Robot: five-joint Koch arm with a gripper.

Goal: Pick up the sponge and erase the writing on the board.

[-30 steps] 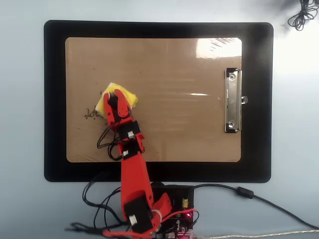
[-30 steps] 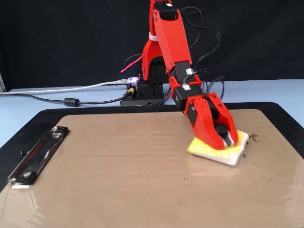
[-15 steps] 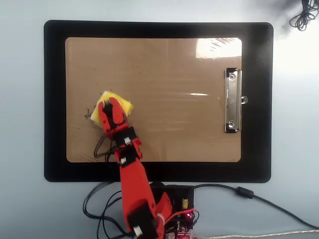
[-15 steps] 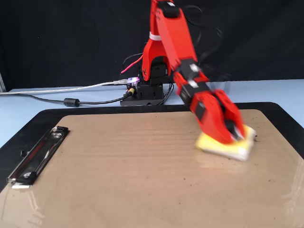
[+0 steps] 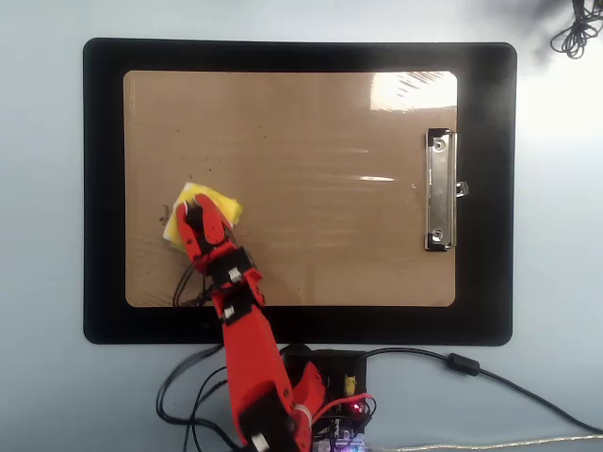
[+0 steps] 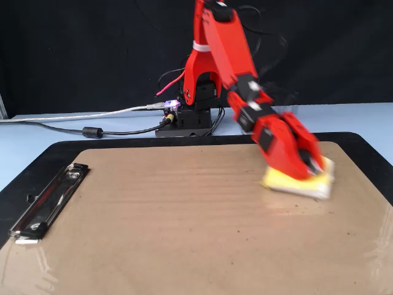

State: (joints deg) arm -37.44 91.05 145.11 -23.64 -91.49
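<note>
Below, red pincer pressing square yellow sponge, glossy brown board

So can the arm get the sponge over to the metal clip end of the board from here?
Probably yes: the gripper sits on the sponge, and the board lies bare up to the metal clip, though that is a long stretch.

sponge mostly hidden under gripper, knob not visible | gripper and sponge motion-blurred in fixed view, jaw state unreadable | board near edge cropped | arm base cut off at bottom of overhead view
</note>
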